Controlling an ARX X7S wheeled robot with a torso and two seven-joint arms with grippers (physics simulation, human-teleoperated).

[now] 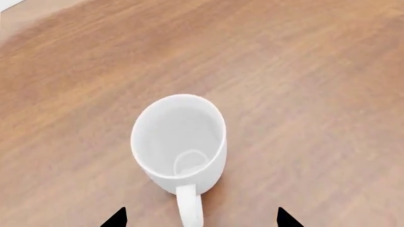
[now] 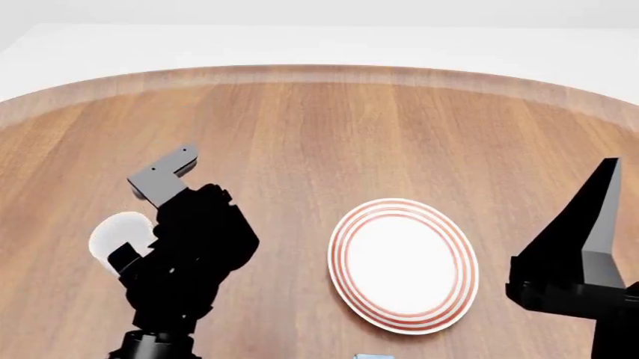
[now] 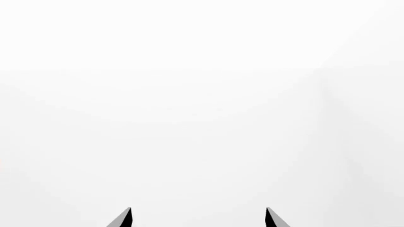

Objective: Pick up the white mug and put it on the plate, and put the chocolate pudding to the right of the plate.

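Mug (image 1: 179, 142) stood upright on tabletop (image 1: 303, 94), left of plate (image 2: 403, 263), handle toward left hand (image 1: 202, 218), which was spread wide, empty. Likely rigid, slick, breakable; best pinched across rim wall or handle. Right hand (image 3: 198, 218) wide, idle.

Plain glossy white mug (image 1: 179, 142), white plate (image 2: 403, 262) with concentric red rings, brown wood-grain table (image 2: 330, 134), black tool (image 1: 202, 218)

I see mug (image 2: 118, 238) upright on table (image 2: 319, 127), far left, handle toward my left gripper (image 1: 202, 218) | left arm (image 2: 190, 254) just right of mug, partly hiding it | plate (image 2: 405, 263) flat, right of centre | right arm (image 2: 579, 277) right of plate
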